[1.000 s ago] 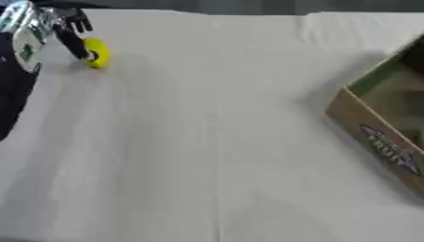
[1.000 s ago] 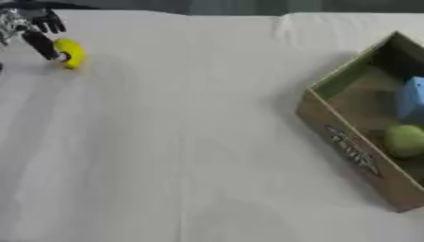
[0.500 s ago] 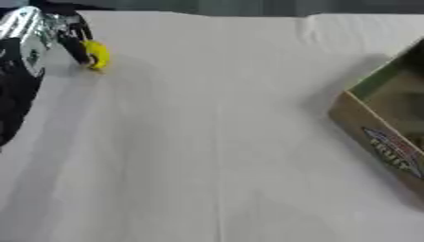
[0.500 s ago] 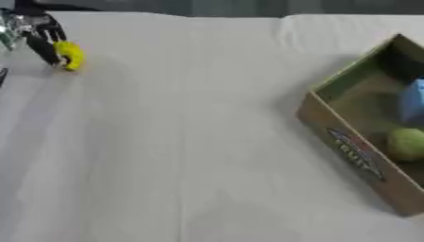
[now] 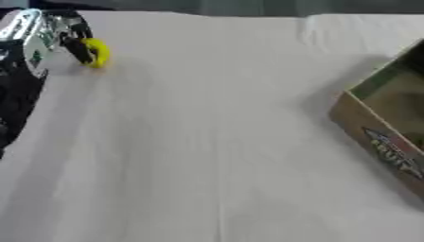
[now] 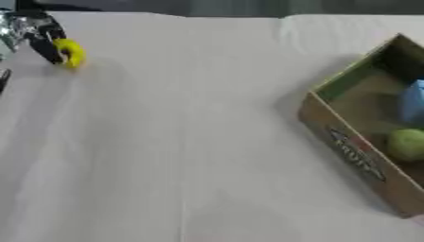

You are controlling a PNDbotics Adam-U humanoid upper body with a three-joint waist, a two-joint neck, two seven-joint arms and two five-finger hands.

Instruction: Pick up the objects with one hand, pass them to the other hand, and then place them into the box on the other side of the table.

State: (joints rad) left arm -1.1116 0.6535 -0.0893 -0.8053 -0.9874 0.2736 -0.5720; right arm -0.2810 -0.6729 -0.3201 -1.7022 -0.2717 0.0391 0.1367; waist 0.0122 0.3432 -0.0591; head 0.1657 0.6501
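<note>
A cardboard box (image 6: 348, 151) on white cloth, well to the right of the working hand, holds a green fruit (image 6: 407, 144) and a blue block (image 6: 411, 101). Farther back, the robot's left hand (image 5: 51, 34) has dark fingers curled against a small yellow object (image 5: 97, 52). The pickup appears under way; lifting and handover should follow. The right hand is unseen.

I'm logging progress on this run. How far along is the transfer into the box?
Done: the box on the right already holds a green round object and a blue object. In hand: the left hand at the far left has its fingers on a yellow object, apparently grasping it. Left: lifting it, passing it to the right hand, which is not in view, and placing it in the box.
</note>
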